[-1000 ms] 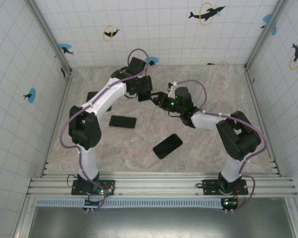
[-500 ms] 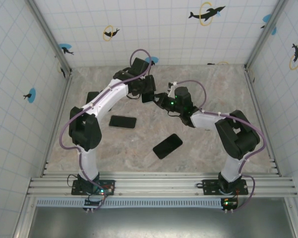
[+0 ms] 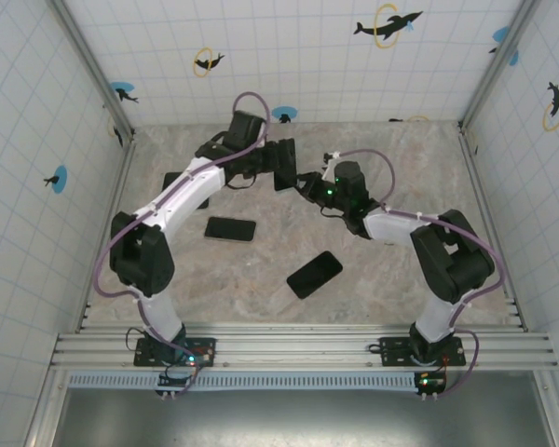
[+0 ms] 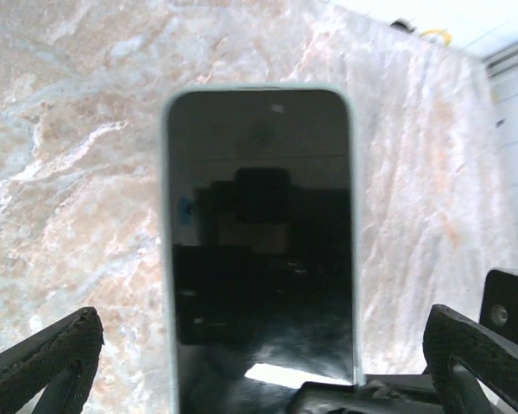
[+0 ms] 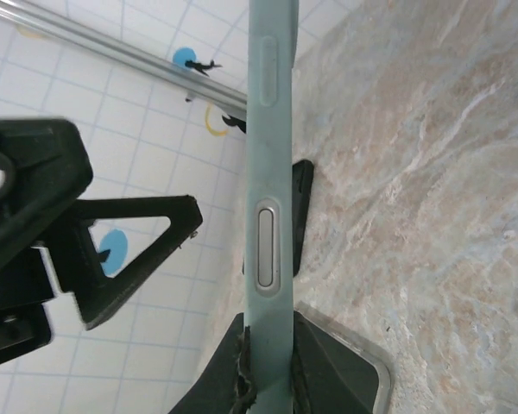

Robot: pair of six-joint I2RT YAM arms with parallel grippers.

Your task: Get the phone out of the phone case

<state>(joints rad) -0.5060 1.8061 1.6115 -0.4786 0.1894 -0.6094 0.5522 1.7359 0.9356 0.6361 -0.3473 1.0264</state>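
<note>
The phone (image 4: 259, 250) shows its dark screen inside a pale blue-green phone case (image 5: 266, 129), held upright above the far middle of the table. My right gripper (image 5: 268, 366) is shut on the case's lower end, and the grey side button (image 5: 268, 246) sits just above its pads. In the top view that gripper (image 3: 307, 183) meets my left gripper (image 3: 284, 172) over the table. My left gripper (image 4: 259, 354) stands wide open, its fingers (image 4: 43, 362) well clear of the phone on both sides and touching nothing.
Two dark phones lie flat on the marble table (image 3: 391, 270), one at the left middle (image 3: 230, 228) and one near the centre (image 3: 314, 274). Another dark slab (image 3: 172, 179) lies partly under the left arm. Tiled walls enclose the table on three sides.
My right gripper has shut on the cased phone. My left gripper has opened wide, and both grippers have shifted slightly to the right.
</note>
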